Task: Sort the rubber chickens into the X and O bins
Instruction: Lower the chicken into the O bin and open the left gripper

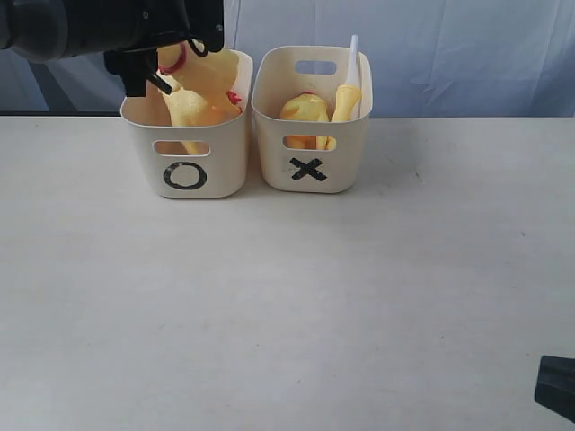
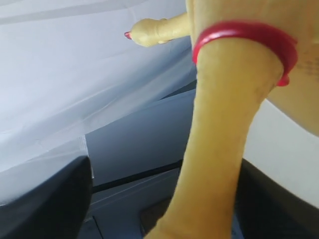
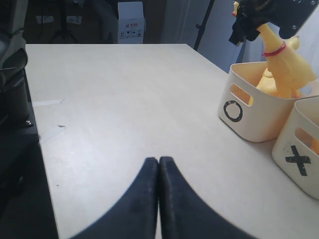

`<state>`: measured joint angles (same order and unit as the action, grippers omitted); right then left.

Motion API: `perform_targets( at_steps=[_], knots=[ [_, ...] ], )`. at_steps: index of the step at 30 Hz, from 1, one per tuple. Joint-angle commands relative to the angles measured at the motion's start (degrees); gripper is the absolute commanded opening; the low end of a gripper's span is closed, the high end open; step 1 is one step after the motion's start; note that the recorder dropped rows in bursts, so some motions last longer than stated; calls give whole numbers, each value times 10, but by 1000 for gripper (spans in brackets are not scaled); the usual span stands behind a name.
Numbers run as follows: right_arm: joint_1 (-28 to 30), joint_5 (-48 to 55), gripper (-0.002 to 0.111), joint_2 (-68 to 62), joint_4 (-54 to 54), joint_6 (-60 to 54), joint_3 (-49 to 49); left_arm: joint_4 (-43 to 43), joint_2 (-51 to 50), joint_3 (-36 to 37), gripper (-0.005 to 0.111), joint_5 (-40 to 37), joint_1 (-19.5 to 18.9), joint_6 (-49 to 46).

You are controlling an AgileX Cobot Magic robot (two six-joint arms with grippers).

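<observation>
Two cream bins stand side by side at the back of the table, the O bin (image 1: 184, 157) on the left and the X bin (image 1: 310, 166) on the right. Yellow rubber chickens (image 1: 205, 94) stick up out of the O bin. Another chicken (image 1: 305, 108) and a white tube (image 1: 352, 58) sit in the X bin. My left gripper (image 1: 153, 72) hovers over the O bin. Its jaws stand wide open around a chicken's neck (image 2: 219, 149) with a red ring (image 2: 239, 35), with a clear gap on one side. My right gripper (image 3: 158, 162) is shut and empty above the bare table.
The pale table (image 1: 287, 296) stretches in front of the bins. A blue-grey cloth backdrop (image 1: 449, 54) hangs behind them. A dark part of the right arm (image 1: 557, 386) shows at the near right corner. The two bins almost touch each other.
</observation>
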<state>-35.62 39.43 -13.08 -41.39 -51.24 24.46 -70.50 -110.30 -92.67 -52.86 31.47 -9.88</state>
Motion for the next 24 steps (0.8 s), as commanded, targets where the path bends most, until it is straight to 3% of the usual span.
perform_targets(
  at_steps=[1, 10, 24],
  knots=[
    [3, -3, 0, 3, -4, 0, -4, -21, 16, -5, 72, 42, 1, 27],
    [3, -3, 0, 3, -4, 0, -4, -36, 17, -5, 72, 94, 1, 65],
    [3, -3, 0, 3, -4, 0, -4, -38, 26, -5, 72, 14, 1, 65]
  ],
)
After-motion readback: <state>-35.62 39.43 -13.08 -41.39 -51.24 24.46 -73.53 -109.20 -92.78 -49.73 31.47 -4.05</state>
